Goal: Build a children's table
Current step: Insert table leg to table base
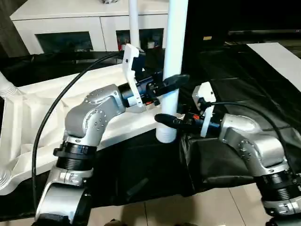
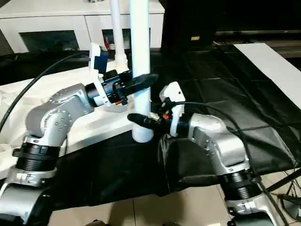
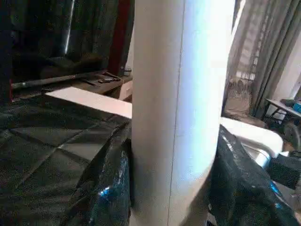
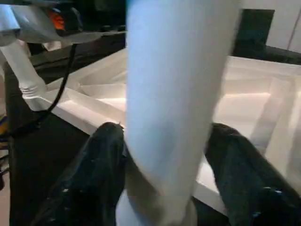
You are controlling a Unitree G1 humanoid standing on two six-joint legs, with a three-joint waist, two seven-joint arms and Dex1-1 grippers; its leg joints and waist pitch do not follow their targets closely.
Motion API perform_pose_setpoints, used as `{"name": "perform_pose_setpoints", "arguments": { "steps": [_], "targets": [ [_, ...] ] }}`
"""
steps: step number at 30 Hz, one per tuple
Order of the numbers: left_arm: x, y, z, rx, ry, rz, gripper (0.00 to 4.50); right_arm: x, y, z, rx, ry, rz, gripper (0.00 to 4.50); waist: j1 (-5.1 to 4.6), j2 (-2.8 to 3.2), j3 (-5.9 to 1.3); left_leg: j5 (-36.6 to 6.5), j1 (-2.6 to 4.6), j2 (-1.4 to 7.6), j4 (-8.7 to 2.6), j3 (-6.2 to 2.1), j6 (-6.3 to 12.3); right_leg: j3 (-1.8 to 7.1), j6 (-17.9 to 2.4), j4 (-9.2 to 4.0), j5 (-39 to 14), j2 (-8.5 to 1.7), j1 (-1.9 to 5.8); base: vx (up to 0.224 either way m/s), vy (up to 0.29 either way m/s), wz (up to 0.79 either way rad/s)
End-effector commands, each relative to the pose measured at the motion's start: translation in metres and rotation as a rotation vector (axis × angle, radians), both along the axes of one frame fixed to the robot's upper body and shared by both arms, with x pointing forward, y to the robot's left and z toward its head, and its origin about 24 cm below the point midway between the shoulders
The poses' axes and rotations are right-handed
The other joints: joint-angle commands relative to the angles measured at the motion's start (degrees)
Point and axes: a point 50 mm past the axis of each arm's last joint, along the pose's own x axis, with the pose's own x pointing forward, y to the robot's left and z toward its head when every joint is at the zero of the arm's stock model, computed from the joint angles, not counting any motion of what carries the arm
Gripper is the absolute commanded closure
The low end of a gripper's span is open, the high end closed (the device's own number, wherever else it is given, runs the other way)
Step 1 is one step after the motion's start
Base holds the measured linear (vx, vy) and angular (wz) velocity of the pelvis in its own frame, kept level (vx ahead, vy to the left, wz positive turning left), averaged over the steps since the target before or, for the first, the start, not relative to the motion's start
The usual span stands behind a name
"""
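The white tabletop [image 1: 37, 103] lies underside up on a black-covered surface. A long white leg [image 1: 175, 47] is held upright in the air beside its near right corner, its foot clear of the socket [image 1: 165, 135]. My left gripper [image 1: 171, 82] is shut on this leg partway up; in the left wrist view both fingers [image 3: 108, 188] press against the leg [image 3: 178, 94]. My right gripper [image 1: 168, 121] is lower down, open around the same leg, with a small gap beside one finger [image 4: 240, 179]. A second leg [image 1: 133, 23] stands upright at the far corner.
A white cabinet [image 1: 70, 28] with glass-fronted compartments stands behind the tabletop. Another white leg end [image 1: 5, 87] sits at the tabletop's left corner. A white flat panel [image 1: 277, 56] lies at the far right on the black cover [image 1: 235, 84]. Tiled floor [image 1: 188, 207] runs along the near edge.
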Motion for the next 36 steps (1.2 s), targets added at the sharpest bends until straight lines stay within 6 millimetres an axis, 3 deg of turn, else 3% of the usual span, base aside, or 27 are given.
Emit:
{"name": "perform_pose_setpoints", "arguments": {
  "steps": [1,12,13,16,22,30,32,36],
  "targets": [
    [-0.0021,-0.0042,0.0078,0.016,-0.048,-0.023,2.67,0.0009,-0.0024,0.0075,-0.009,-0.013,0.007,1.48,0.18,-0.40,-4.39,-4.61,0.71,1.66,-3.43,-0.33,3.91,2.33,-14.73,-3.16,-2.36,-2.45,4.11,0.000,0.000,0.00],
    [-0.0034,-0.0061,0.0079,0.011,-0.050,-0.039,2.68,0.0014,-0.0002,0.0045,-0.027,0.031,0.032,1.48,0.19,-0.44,-4.44,-4.51,0.64,1.68,-3.34,-0.36,3.83,2.31,-14.62,-3.10,-2.88,-2.48,4.06,0.000,0.000,0.00],
    [-0.0036,-0.0064,0.0077,0.011,-0.049,-0.041,2.68,0.0021,0.0014,0.0043,-0.023,0.036,0.032,1.75,0.19,-0.47,-4.45,-4.59,0.65,1.65,-3.30,-0.33,3.87,2.29,-14.67,-3.11,-2.89,-2.47,4.04,0.000,0.000,0.00],
    [-0.0036,-0.0068,0.0076,0.011,-0.050,-0.044,2.68,0.0041,0.0038,0.0035,-0.017,0.043,0.030,1.86,0.16,-0.40,-4.45,-4.88,0.73,1.69,-3.33,-0.35,3.75,2.27,-14.77,-3.09,-3.29,-2.45,3.97,0.000,0.000,0.00],
    [-0.0034,-0.0052,0.0064,0.016,-0.048,-0.043,2.68,0.0058,0.0044,0.0037,-0.011,0.044,0.029,2.50,0.29,-0.47,-4.49,-4.39,0.71,1.68,-3.29,-0.34,3.70,2.30,-14.76,-2.96,-2.55,-2.46,4.01,0.000,0.000,0.00],
    [-0.0021,-0.0028,0.0049,0.023,-0.046,-0.039,2.68,0.0060,0.0038,0.0025,-0.015,0.046,0.029,2.66,0.30,-0.38,-4.49,-4.86,0.71,1.67,-3.31,-0.36,3.28,2.28,-14.44,-3.03,-3.23,-2.47,4.03,0.000,0.000,0.00],
    [-0.0012,-0.0026,0.0049,0.029,-0.045,-0.022,2.12,0.0058,0.0040,0.0025,-0.014,0.046,0.030,2.66,0.31,-0.38,-4.49,-4.58,0.68,1.65,-3.28,-0.36,3.39,2.28,-14.60,-2.98,-2.56,-2.46,4.03,0.000,0.000,0.00],
    [-0.0021,-0.0014,0.0027,0.023,0.005,-0.023,1.78,0.0075,0.0030,0.0045,0.002,0.029,-0.002,2.66,0.29,-0.51,-4.48,-4.76,0.69,1.62,-3.28,-0.33,3.27,2.27,-14.73,-2.96,-2.92,-2.45,4.03,0.000,0.000,0.00]
  ]
}}
